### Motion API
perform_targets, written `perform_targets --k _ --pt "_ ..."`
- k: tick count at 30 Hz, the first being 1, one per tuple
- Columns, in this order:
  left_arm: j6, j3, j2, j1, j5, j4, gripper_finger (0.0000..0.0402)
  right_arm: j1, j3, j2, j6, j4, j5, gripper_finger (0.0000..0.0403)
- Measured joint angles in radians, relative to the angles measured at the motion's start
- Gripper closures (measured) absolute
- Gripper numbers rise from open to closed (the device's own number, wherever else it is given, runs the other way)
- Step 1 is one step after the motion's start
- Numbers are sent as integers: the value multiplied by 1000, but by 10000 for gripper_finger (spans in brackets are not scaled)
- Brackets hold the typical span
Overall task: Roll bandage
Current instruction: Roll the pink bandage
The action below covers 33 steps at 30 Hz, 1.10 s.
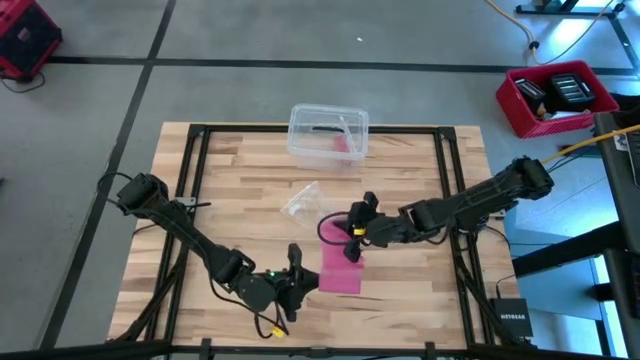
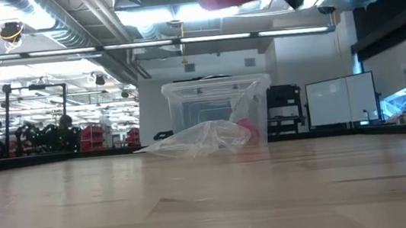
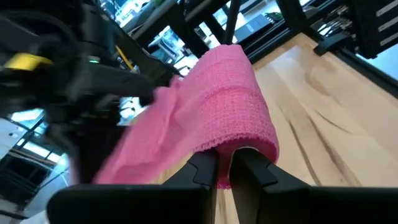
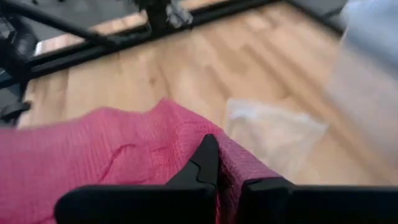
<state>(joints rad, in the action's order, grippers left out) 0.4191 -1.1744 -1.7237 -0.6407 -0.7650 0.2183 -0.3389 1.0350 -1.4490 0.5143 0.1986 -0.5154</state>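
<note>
light: bright, ceiling lamps | wrist views: blurred | shadows: soft

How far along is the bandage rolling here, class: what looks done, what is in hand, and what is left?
Done: the bandage is out of the clear box and off the table; its wrapper lies aside.
In hand: the left gripper and the right gripper are each shut on the bandage, which hangs between them as a flat band.
Left: no tight roll shows yet, so the rolling itself remains.
</note>
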Motion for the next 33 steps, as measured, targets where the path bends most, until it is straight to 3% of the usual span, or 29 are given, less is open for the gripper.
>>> perform_targets --k 6,11,16,21,29,33 --pt "-11 0 0 15 -2 0 380 0 -85 -8 167 2 37 384" --pt "-46 0 -5 28 23 2 380 0 -110 -8 218 -20 54 315" --pt "-122 0 -47 39 48 -8 380 0 -83 -6 219 15 135 243" --pt "-210 0 -93 39 51 -41 380 0 -24 -6 192 125 201 205" --pt "-430 -1 -106 39 52 -82 380 0 8 -5 190 209 101 198" --pt "-485 -1 -108 43 123 -76 380 1 8 -5 191 202 31 198"
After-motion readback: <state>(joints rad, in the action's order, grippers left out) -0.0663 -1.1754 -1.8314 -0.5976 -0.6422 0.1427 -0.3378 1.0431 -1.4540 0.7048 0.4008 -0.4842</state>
